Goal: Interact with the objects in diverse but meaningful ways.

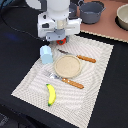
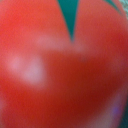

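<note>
The tomato [image 2: 60,70] fills the wrist view, a blurred red surface with a dark green calyx tip pointing into it from one edge. In the exterior view only a sliver of red [image 1: 61,35] shows under the arm's white head, at the mat's far edge. It is round, with no long axis to speak of.

The tool [image 1: 60,34] sits right over the tomato. Its fingers don't show clearly enough in either view, so I cannot tell whether it is open or gripping.

Just beside it on the striped mat [image 1: 95,85] stands the carton [image 1: 46,54], upright. Near the mat's middle lies a tan plate [image 1: 67,66], between a knife [image 1: 80,57] and a fork [image 1: 65,80], both with orange handles and both lying slantwise across the mat.

The banana [image 1: 50,94] lies near the mat's near edge, its long axis running roughly toward and away from the camera, well apart from the tomato.

The pot [image 1: 91,11] stands off the mat on the table [image 1: 107,27], at the exterior view's upper right.
</note>
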You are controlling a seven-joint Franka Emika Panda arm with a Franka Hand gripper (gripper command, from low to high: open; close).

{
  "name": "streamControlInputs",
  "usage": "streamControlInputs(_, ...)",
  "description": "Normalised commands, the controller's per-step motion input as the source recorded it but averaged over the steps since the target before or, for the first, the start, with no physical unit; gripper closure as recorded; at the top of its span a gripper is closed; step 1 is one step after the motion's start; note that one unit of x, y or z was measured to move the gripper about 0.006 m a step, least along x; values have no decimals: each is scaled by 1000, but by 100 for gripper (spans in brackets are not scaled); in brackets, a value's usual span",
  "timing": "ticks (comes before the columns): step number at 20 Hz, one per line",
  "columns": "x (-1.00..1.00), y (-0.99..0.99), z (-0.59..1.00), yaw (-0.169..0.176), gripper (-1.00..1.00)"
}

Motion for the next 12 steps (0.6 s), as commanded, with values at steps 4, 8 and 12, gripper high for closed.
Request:
streamControlInputs(4, -37, 151, -15, 0, 100)
streamControlInputs(8, 0, 296, 702, -40, 100)
streamControlInputs(12, 0, 519, 1000, -47, 100)
